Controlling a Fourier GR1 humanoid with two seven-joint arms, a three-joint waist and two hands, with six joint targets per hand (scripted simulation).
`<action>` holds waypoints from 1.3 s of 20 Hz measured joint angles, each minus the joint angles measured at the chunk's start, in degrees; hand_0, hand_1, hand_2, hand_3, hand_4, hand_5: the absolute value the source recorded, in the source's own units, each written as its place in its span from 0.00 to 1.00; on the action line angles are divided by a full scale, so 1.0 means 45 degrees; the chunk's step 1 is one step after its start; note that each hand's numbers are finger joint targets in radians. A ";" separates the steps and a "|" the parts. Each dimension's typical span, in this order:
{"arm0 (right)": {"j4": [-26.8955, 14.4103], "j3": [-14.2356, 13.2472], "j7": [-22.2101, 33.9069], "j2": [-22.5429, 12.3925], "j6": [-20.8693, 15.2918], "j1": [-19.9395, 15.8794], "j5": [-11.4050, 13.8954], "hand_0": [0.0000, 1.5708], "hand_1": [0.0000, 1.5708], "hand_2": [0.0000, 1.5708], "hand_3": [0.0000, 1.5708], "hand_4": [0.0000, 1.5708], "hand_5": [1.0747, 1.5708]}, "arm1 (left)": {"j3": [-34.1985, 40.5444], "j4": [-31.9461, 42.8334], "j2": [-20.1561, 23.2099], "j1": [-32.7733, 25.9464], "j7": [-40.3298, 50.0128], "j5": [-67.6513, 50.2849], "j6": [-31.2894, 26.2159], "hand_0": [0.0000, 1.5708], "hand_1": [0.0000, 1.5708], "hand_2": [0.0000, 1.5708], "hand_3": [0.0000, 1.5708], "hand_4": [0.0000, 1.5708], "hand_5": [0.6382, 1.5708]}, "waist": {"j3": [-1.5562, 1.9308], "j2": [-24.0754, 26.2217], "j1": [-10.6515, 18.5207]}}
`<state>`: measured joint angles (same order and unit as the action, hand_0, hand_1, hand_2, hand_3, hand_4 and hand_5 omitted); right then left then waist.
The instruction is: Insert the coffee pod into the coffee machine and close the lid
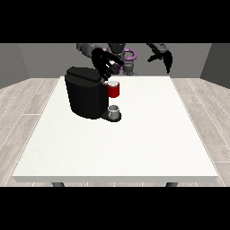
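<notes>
While your robot hand at the view's left (104, 64) hangs over the coffee machine (86, 93), you can see its black fingers (111, 72) spread and pointing down toward the machine's front upper corner, splayed wide rather than curled. Whether anything sits between those fingers you cannot tell from this view; the coffee pod itself cannot be made out as a separate thing. Directly beneath the fingertips of that robot hand you find the red brewing head (114, 90), with a pale rim on top, sticking out of the machine's front face. Below the red part, and so further below the robot hand, a small grey cup (114, 111) stands on the machine's dark base plate. The machine's black body lies under and to the view's left of this robot hand, and its top (84, 74) slopes, close to the palm; whether hand and machine are touching you cannot tell.

Your other robot hand, at the view's right (165, 56), is raised well apart from the machine, above the far edge of the desk (134, 143), holding nothing. Its fingers point downward and look relaxed, not closed. Between your two robot hands, at the view's top, the robot's torso (126, 58) shows with purple parts
</notes>
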<state>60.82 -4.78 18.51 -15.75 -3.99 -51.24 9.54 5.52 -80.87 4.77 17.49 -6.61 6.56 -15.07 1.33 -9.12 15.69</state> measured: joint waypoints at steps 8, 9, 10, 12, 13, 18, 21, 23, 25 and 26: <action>0.1096 -0.0351 0.2269 -0.0729 -0.0028 -0.0266 0.0233 0.00 0.00 0.00 0.00 0.00 1.00 | -0.0328 -0.0046 -0.0114 0.0737 0.0031 -0.0088 -0.0298 0.00 0.00 0.00 0.00 0.23 1.00 | 0.0153 -0.0554 0.0945; 0.1300 -0.0425 0.2544 -0.0811 -0.0077 -0.0297 0.0248 0.00 0.00 0.00 0.00 0.00 1.00 | -0.0365 -0.0064 -0.0159 0.0865 0.0017 -0.0094 -0.0296 0.00 0.00 0.00 0.00 0.25 1.00 | 0.0162 -0.0682 0.1070; 0.1444 -0.0491 0.2882 -0.0885 -0.0149 -0.0372 0.0280 0.00 0.00 0.00 0.00 0.00 1.00 | -0.0410 -0.0024 -0.0162 0.0944 0.0010 -0.0077 -0.0330 0.00 0.00 0.00 0.00 0.27 1.00 | 0.0196 -0.0769 0.1213; 0.1768 -0.0449 0.2802 -0.0886 -0.0197 -0.0739 0.0302 0.00 0.00 0.00 0.00 0.00 1.00 | -0.0471 -0.0020 -0.0122 0.1095 -0.0018 -0.0110 -0.0475 0.00 0.00 0.00 0.00 0.24 1.00 | 0.0133 -0.0979 0.1730; 0.1944 -0.0249 0.2420 -0.0741 -0.0133 -0.1097 0.0313 0.00 0.00 0.00 0.00 0.00 1.00 | -0.0541 -0.0006 -0.0181 0.1173 -0.0045 -0.0100 -0.0486 0.00 0.00 0.00 0.00 0.23 1.00 | 0.0035 -0.1121 0.2043; 0.2056 0.0415 0.0741 -0.0287 0.0076 -0.2241 0.0494 0.00 0.00 0.00 0.00 0.00 1.00 | -0.0410 -0.0076 -0.0088 0.1833 -0.0094 -0.0344 -0.0647 0.00 0.00 0.00 0.00 0.13 1.00 | -0.0210 -0.1944 0.2789; 0.1506 0.0384 0.0085 -0.0147 -0.0016 -0.2831 0.0566 0.00 0.00 0.00 0.00 0.00 1.00 | -0.0515 -0.0239 -0.0119 0.1889 -0.0019 -0.0408 -0.0746 0.00 0.00 0.00 0.00 0.21 1.00 | -0.0259 -0.2220 0.3047; 0.1081 0.0221 -0.0183 -0.0115 -0.0002 -0.3409 0.0474 0.00 0.00 0.00 0.00 0.00 1.00 | -0.0526 -0.0314 -0.0064 0.2129 0.0056 -0.0408 -0.0770 0.00 0.00 0.00 0.00 0.17 1.00 | -0.0277 -0.2494 0.3166; 0.0730 0.0260 -0.0580 0.0184 -0.0095 -0.3495 0.0465 0.00 0.00 0.00 0.00 0.03 1.00 | -0.0504 -0.0396 -0.0020 0.2178 0.0107 -0.0446 -0.0794 0.00 0.00 0.00 0.00 0.20 1.00 | -0.0286 -0.2565 0.3107; 0.0469 0.0205 -0.0738 0.0228 -0.0126 -0.3611 0.0459 0.00 0.00 0.00 0.00 0.08 1.00 | -0.0539 -0.0513 -0.0071 0.2239 0.0272 -0.0501 -0.0798 0.00 0.00 0.00 0.00 0.22 1.00 | -0.0290 -0.2563 0.3150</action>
<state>62.93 -3.85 15.19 -14.72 -4.55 -67.49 11.60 3.09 -83.17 4.45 27.57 -5.38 4.30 -18.66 0.03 -20.65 29.87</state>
